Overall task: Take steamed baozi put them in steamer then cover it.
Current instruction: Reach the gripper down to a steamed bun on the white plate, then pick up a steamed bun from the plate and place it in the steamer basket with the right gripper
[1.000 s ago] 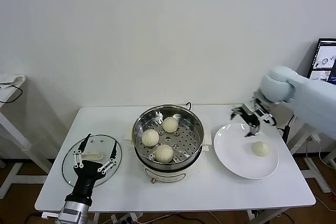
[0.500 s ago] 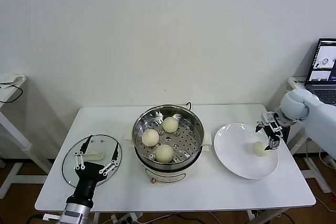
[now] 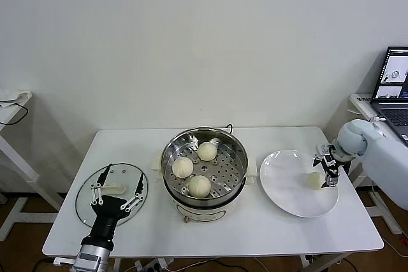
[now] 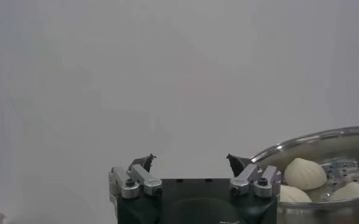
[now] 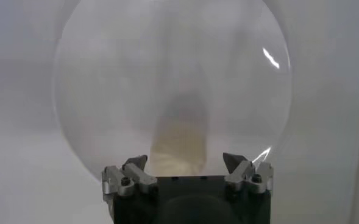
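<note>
White wall fills the back of the room, and a white table [image 3: 255, 230] stands in front of it. From my seat far away I see the steamer [image 3: 204, 165] in the middle of the table. It is a shiny metal pot with a tray full of holes. Three steamed baozi [image 3: 199, 185] sit on that tray, round and cream-white. The fourth baozi [image 3: 313, 181] lies on a flat white plate [image 3: 287, 189] just to the right of the steamer.

My right end effector [image 3: 328, 171] is down at that last baozi, at the plate's far right edge. Its fingers are spread wide, with the bun right at them. I cannot tell if they touch it yet. In the right wrist view the bun [image 5: 178, 141] sits just ahead of the spread fingertips [image 5: 138, 163].

The cover [image 3: 112, 192], a clear glass lid with a white handle, lies flat on the table left of the steamer. My left end effector [image 3: 115, 194] hangs over it, fingers spread wide, holding nothing.

A laptop [image 3: 392, 84] stands off to the far right.
</note>
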You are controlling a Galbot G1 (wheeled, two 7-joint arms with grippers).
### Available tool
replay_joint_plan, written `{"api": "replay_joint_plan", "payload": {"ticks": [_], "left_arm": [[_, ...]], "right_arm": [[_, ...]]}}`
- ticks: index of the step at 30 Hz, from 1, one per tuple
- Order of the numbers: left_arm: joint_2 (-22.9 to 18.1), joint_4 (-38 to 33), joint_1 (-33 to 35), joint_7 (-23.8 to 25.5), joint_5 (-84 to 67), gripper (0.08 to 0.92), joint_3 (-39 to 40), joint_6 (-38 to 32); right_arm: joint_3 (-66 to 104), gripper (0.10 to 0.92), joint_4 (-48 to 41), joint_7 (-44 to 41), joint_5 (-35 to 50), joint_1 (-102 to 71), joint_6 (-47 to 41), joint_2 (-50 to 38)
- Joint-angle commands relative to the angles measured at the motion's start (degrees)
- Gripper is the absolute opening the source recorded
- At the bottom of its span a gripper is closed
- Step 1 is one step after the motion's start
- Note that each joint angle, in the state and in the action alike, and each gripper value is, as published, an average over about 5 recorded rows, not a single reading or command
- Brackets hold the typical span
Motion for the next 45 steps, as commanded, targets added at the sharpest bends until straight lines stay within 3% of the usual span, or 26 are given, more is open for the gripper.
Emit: {"api": "replay_joint_plan", "payload": {"ticks": [1, 20, 27, 33, 38, 45], "left_arm": [[-0.01, 0.42, -0.27, -0.02, 0.0, 0.823, 0.08, 0.13], [-0.06, 0.49, -0.21, 0.0, 0.12, 0.823, 0.16, 0.23], [0.0, 0.44, -0.09, 0.0, 0.14, 0.823, 0.07, 0.2], [-0.06, 0.14, 0.08, -0.04, 0.21, 0.823, 0.17, 0.18], [-0.08, -0.17, 0.1, -0.11, 0.29, 0.823, 0.34, 0.24], [-0.08, -0.81, 0.27, -0.2, 0.45, 0.823, 0.67, 0.32]], "right_arm": [[2.74, 0.823, -3.17, 0.63, -2.47, -2.26, 0.23, 2.02], [4.76, 0.82, -5.06, 0.59, -5.19, -3.2, 1.27, 3.45], [5.59, 0.732, -5.25, 0.67, -5.81, -3.89, 1.74, 3.71], [5.66, 0.719, -3.8, 0.46, -4.84, -3.76, 1.74, 2.82], [3.36, 0.712, -0.22, -0.31, -0.56, -1.69, 0.4, -0.04], [-7.53, 0.704, 9.55, -2.39, 12.15, 8.53, -5.74, -7.1]]}}
